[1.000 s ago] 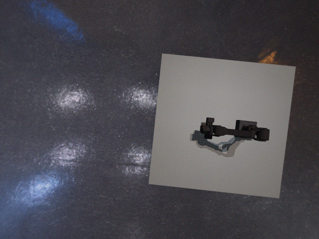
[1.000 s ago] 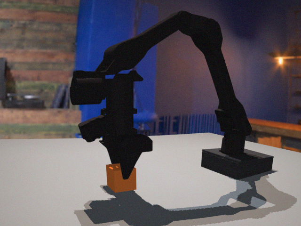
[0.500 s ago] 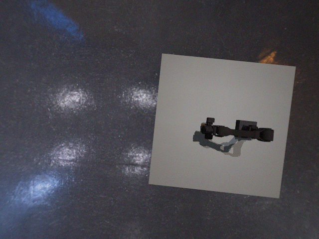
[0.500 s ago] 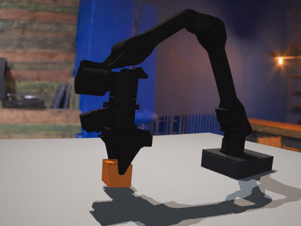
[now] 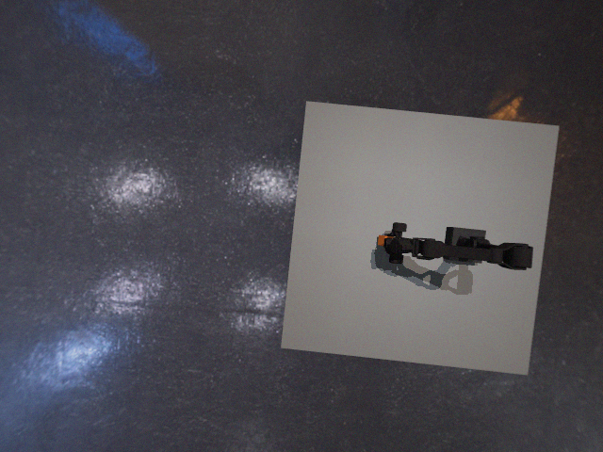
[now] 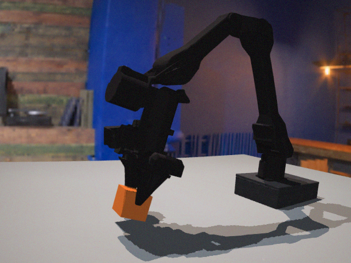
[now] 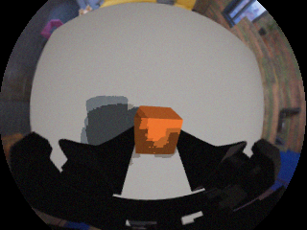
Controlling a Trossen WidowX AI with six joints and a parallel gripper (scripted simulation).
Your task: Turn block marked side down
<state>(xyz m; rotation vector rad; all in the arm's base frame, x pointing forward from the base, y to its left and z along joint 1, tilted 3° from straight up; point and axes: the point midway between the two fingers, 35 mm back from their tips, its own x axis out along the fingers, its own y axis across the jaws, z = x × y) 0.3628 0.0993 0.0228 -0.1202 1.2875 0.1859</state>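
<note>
The orange block [image 5: 382,240] [image 6: 126,205] [image 7: 157,128] is held in the air, tilted, a little above the pale table [image 5: 414,160] [image 6: 56,212] [image 7: 153,57]. My gripper [image 6: 135,196] [image 7: 155,129] is shut on it, with one finger on each of two opposite sides. The gripper leans, its fingertips pointing down and outward from the arm's base. Light and dark patches show on the block's face in the wrist view. I cannot tell which side is marked. In the top view the arm covers part of the block.
The arm's black base [image 5: 464,235] [image 6: 275,189] stands on the table to the right of the block in the top and exterior views. Shadows of the arm and block lie on the table. The table's left edge is beyond the block in the top view.
</note>
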